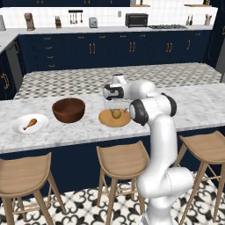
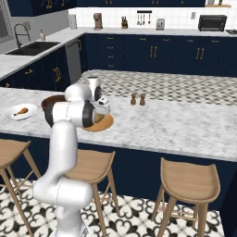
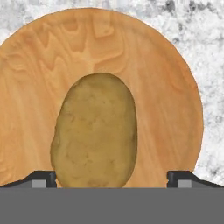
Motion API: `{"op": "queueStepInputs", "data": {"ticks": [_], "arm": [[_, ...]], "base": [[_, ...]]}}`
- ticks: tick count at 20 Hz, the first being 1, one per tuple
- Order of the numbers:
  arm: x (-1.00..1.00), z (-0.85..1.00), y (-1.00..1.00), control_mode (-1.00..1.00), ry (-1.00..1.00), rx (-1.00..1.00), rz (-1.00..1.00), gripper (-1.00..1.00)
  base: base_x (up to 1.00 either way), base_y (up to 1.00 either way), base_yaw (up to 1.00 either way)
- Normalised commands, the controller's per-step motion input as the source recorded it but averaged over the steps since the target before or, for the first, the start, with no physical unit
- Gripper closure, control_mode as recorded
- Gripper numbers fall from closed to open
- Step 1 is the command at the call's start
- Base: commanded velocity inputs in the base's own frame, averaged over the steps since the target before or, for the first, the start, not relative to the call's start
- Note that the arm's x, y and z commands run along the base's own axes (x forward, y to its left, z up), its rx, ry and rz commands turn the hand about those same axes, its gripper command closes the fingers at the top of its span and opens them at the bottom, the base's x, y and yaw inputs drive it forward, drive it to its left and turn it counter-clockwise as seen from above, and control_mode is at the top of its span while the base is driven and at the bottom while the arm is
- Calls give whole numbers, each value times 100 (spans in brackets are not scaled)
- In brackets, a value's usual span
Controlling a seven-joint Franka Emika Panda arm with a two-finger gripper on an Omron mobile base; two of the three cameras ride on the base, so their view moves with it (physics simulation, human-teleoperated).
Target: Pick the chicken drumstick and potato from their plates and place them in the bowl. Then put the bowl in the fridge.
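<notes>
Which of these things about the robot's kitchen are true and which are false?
1. The potato lies on the wooden plate. True.
2. The drumstick is in the bowl. False: it lies on the white plate, left of the bowl in the left base view.
3. The gripper is open, one fingertip on each side of the potato. True.
4. The bowl has food in it. False: nothing shows inside it.
5. The potato is already lifted off its plate. False: it sits on the plate, between the open fingertips.
</notes>
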Motion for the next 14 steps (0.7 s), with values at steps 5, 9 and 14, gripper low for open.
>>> {"op": "queueStepInputs", "data": {"ticks": [5,9,14], "arm": [[30,-23,6,-100,2,0,-3,-100],[0,-38,0,-100,1,0,-3,-100],[-8,-60,0,-100,1,0,-7,-100]], "base": [[0,0,0],[0,0,0],[0,0,0]]}}
